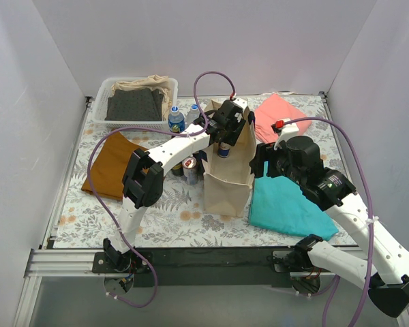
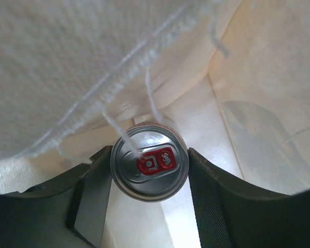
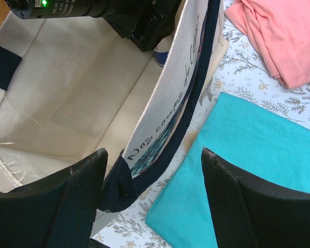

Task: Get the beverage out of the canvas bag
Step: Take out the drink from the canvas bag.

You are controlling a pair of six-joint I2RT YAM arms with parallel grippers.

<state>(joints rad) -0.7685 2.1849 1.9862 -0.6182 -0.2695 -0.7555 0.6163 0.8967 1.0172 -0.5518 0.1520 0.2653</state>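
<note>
The canvas bag [image 1: 226, 187] stands open in the middle of the table, beige with navy handles. My left gripper [image 1: 225, 129] reaches down into it from above. In the left wrist view the left gripper [image 2: 150, 152] is shut on the beverage, a silver can with a red tab [image 2: 150, 168], both fingers pressing its sides. The can also shows in the top view [image 1: 223, 151]. My right gripper [image 3: 152, 155] is open and straddles the bag's right wall [image 3: 165, 103], one finger inside, one over the teal cloth. The navy handle [image 3: 196, 88] touches the inner finger.
A white basket [image 1: 103, 92] with dark cloth stands at the back left. Two water bottles [image 1: 176, 121] and two cans [image 1: 189, 169] stand left of the bag. An orange cloth [image 1: 112, 163], a pink cloth [image 1: 279, 112] and a teal cloth [image 1: 290, 204] lie around it.
</note>
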